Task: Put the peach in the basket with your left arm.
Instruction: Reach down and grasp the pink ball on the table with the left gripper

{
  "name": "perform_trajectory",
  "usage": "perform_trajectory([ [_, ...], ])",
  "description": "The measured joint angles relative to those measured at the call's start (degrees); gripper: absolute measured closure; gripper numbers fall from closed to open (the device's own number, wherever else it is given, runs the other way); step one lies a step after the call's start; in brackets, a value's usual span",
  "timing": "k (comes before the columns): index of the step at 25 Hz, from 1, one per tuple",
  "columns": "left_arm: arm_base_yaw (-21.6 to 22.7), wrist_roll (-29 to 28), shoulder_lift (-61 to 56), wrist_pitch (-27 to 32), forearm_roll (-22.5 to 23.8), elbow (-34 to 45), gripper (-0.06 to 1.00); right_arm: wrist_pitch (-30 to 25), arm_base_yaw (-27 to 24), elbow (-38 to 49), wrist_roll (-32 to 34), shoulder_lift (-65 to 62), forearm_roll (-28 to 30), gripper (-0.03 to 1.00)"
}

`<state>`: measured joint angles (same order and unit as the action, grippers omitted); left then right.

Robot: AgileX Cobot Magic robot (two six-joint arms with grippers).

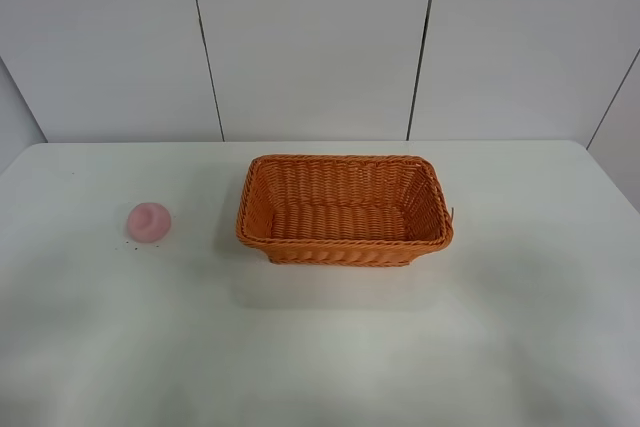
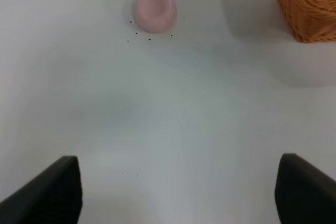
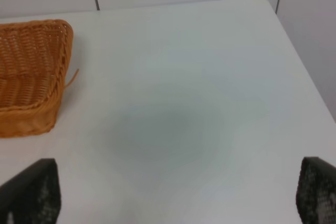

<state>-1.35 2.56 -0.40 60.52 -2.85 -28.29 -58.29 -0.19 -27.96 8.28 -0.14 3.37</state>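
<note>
The pale-pink peach (image 1: 149, 222) sits on the white table, left of the orange wicker basket (image 1: 345, 209), which stands empty in the middle. Neither arm shows in the exterior high view. In the left wrist view the peach (image 2: 155, 9) lies well ahead of my left gripper (image 2: 178, 192), whose two dark fingers stand wide apart with nothing between them; a corner of the basket (image 2: 310, 6) shows beside it. In the right wrist view my right gripper (image 3: 178, 198) is open and empty, with the basket's end (image 3: 31, 77) ahead of it to one side.
The white table (image 1: 320, 347) ends at a pale panelled wall (image 1: 320, 37) behind the basket. Small dark specks (image 2: 139, 34) lie on the table next to the peach. The table's far right corner (image 3: 265, 1) shows in the right wrist view.
</note>
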Motion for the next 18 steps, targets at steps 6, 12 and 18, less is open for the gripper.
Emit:
perform_trajectory([
  [6,0.0,-0.1,0.0,0.0,0.0,0.0,0.09,0.0,0.0,0.0,0.0,0.0,0.0,0.27],
  [12,0.0,0.0,0.0,-0.7,0.1,-0.4,0.09,0.0,0.0,0.0,0.0,0.0,0.0,0.27],
  [18,0.0,0.1,6.2,-1.5,0.0,-3.4,0.09,0.0,0.0,0.0,0.0,0.0,0.0,0.27],
])
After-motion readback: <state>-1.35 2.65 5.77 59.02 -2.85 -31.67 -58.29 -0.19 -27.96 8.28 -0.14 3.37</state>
